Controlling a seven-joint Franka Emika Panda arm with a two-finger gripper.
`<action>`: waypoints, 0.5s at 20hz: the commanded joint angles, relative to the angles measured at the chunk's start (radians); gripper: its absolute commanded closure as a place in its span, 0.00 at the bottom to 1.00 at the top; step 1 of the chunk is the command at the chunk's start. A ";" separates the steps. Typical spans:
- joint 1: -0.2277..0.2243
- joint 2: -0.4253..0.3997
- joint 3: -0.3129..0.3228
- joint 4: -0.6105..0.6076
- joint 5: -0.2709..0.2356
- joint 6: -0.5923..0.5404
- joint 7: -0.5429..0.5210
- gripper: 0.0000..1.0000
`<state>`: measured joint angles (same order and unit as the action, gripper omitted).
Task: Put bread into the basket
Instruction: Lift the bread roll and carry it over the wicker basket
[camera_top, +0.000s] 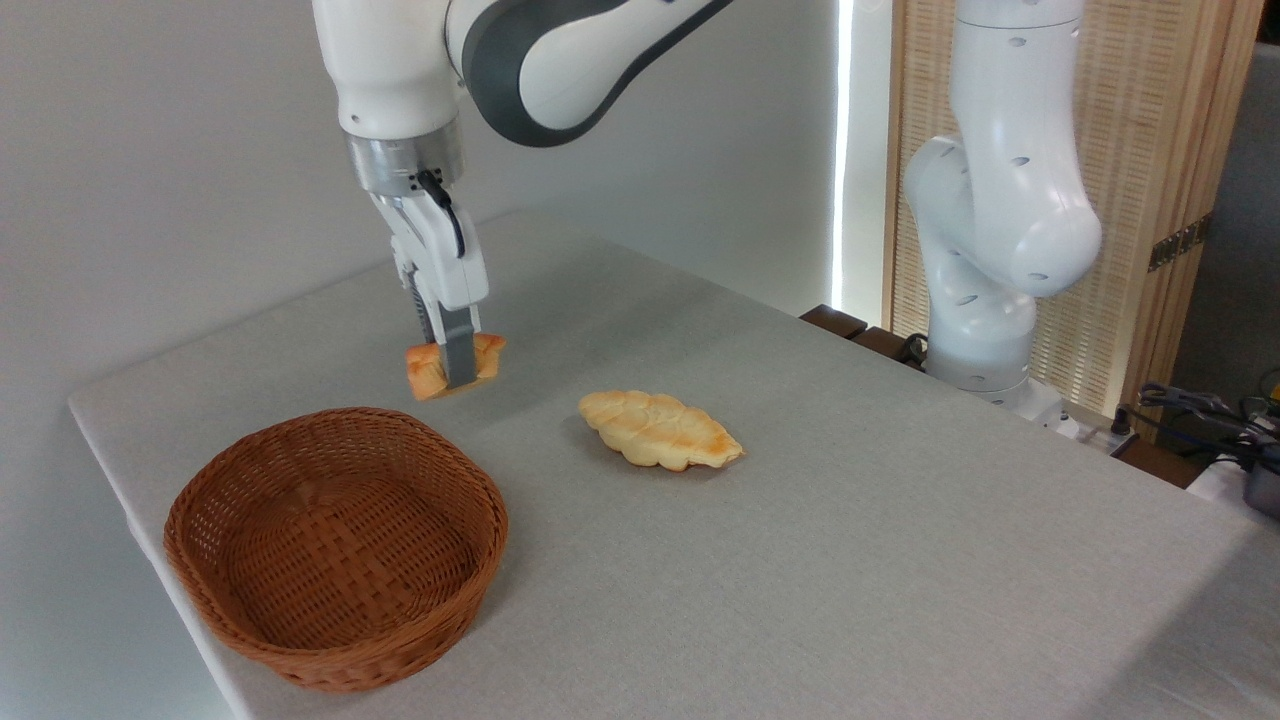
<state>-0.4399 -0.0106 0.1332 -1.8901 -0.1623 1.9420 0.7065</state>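
Note:
The small orange-golden bread (428, 369) hangs in the air, tilted, with my gripper (455, 365) shut on it. One grey finger crosses its front and hides part of it. It is above the table, just past the far rim of the reddish-brown wicker basket (250, 630), which sits at the front left with nothing in it. The bread is lifted well off the cloth and is up and slightly right of the basket's middle.
A paler braided oval loaf (660, 428) lies on the grey table (850, 560) to the right of the basket. The arm's white base (990, 230) stands at the back right, with cables (1200, 410) beyond the table's right edge. The table's left edge runs close beside the basket.

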 joint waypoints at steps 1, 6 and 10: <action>0.003 0.030 0.037 0.034 -0.014 0.082 0.031 0.58; 0.004 0.086 0.063 0.034 -0.022 0.244 0.021 0.00; 0.004 0.106 0.063 0.034 -0.023 0.247 0.021 0.00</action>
<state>-0.4326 0.0763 0.1878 -1.8754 -0.1623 2.1806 0.7070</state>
